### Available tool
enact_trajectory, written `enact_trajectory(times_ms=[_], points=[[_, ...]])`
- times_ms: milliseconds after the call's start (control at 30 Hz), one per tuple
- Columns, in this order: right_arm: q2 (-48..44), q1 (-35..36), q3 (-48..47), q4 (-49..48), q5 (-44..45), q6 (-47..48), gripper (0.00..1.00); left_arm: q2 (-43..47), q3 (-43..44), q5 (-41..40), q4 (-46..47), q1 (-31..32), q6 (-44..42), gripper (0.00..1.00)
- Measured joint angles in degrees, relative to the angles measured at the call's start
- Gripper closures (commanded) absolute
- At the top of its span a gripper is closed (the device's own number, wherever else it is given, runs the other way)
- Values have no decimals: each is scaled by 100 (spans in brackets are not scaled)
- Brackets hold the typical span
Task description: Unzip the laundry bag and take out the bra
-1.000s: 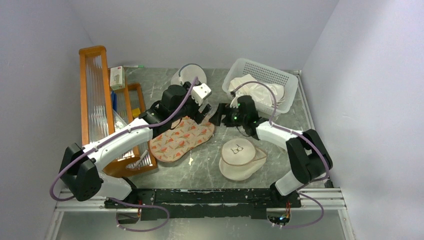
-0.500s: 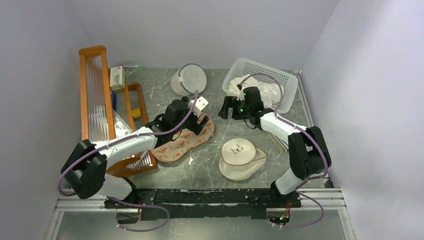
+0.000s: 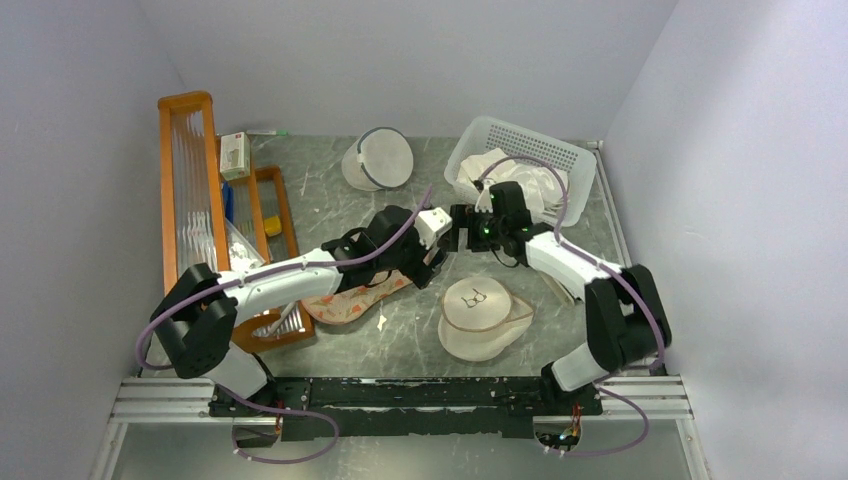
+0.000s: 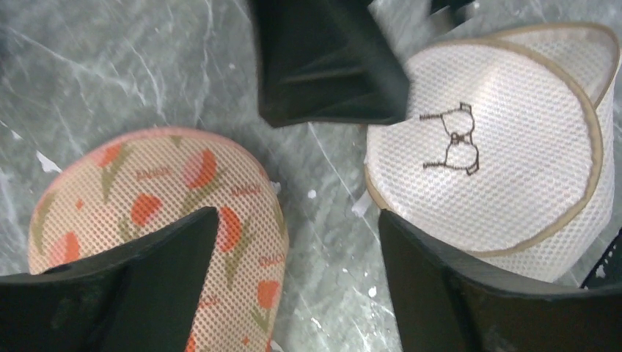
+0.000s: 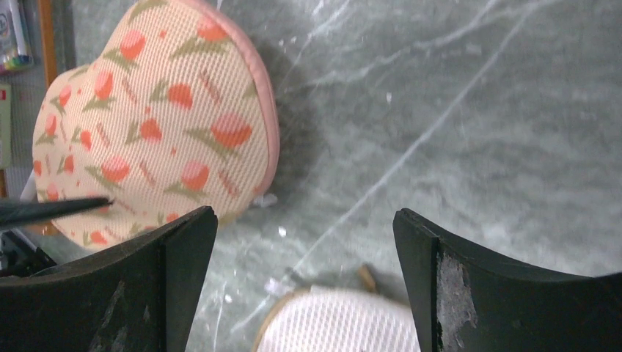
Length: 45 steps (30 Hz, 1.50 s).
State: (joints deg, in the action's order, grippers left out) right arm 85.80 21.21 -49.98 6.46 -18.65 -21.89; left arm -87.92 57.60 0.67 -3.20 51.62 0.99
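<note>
I think this job has hardly begun. The bag [image 3: 345, 305] lies flat on the bench [image 3: 410, 345], a little left of the middle. Part of it is tucked under my left arm in the top view. A cream pouch [image 3: 480, 318] sits near it, not touching.

From both wrist views the bag looks closed all round. I see its pink edge and its print, but no gap. I cannot pick out the zip or its pull. I cannot see the bra anywhere, so I guess it is inside the bag.

The left end effector [image 4: 297, 220] is spread wide and holds nothing. It hangs over the bare bench between the bag and the pouch. The right end effector [image 5: 304, 216] is spread wide too, and is also empty. It hangs just beside the left one, over the same spot.

So everything is left to do: find the zip pull, hold the bag down, slide the zip open, and take the bra out.
</note>
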Motion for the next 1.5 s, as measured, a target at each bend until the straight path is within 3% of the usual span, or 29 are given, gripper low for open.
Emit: enact_trajectory(times_ms=[67,333,500,700,867,1000,1067,1167,1500], points=[[-400,0,129,155,57,17,8,0,-13,-9,-118,24,55,26],[-1499,-28,234,302,457,173,8,-407,4,-468,-273,39,50,24],[-1799,-50,492,328,673,291,8,-994,57,-761,-442,39,20,31],[-1930,-70,879,291,800,317,9,-1095,57,-953,-393,39,-11,48],[-2116,-72,1495,48,553,236,13,-1169,83,-1106,-389,39,-9,78],[-2111,-74,1821,-345,227,131,19,-1185,179,-1141,-396,39,-59,93],[-2107,-74,1991,-660,15,61,26,-1182,240,-1141,-391,39,-76,93],[-1943,-74,2286,-1366,-474,-96,46,-1121,264,-1141,-396,39,-162,93],[-1198,-20,2730,-3156,-1475,-238,52,-372,267,-918,-450,39,-525,93]])
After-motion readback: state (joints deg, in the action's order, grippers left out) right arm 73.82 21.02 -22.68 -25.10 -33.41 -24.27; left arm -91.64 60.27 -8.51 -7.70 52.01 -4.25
